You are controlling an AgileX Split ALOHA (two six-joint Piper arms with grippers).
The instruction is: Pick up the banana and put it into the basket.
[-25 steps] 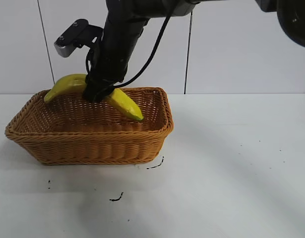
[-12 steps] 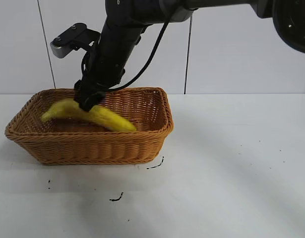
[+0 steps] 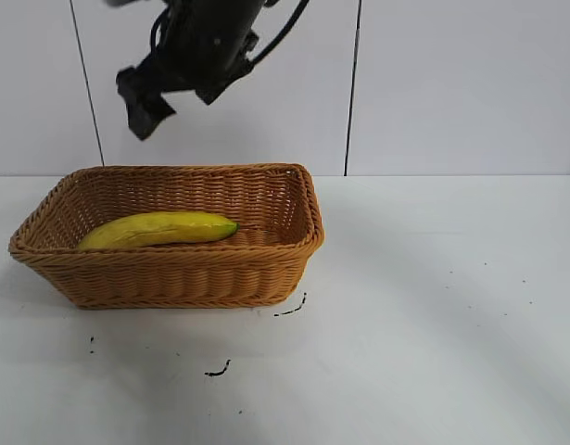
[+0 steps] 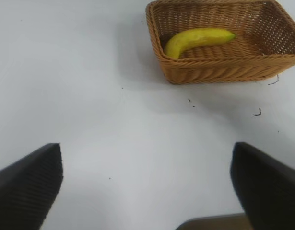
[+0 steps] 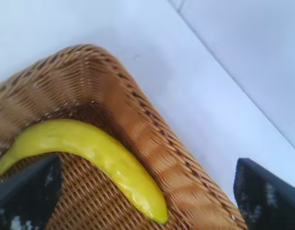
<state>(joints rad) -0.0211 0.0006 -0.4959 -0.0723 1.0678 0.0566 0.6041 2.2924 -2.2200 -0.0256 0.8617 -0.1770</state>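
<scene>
Nearest to me, on the white table (image 3: 433, 306), a few small dark specks (image 3: 218, 371) lie just in front of the basket (image 3: 173, 278). Behind them the basket sits on the table's left half, and the banana (image 3: 159, 229) lies flat on its woven floor, lengthwise, one end toward the left wall and the other near the middle. Nothing is touching the banana. Above and behind it I have the right gripper (image 3: 173, 93) hanging in the air over the basket's back rim, its fingers spread apart and empty. My left gripper (image 4: 147, 191) sits well away from the basket over bare table, fingers wide apart with nothing between them.
</scene>
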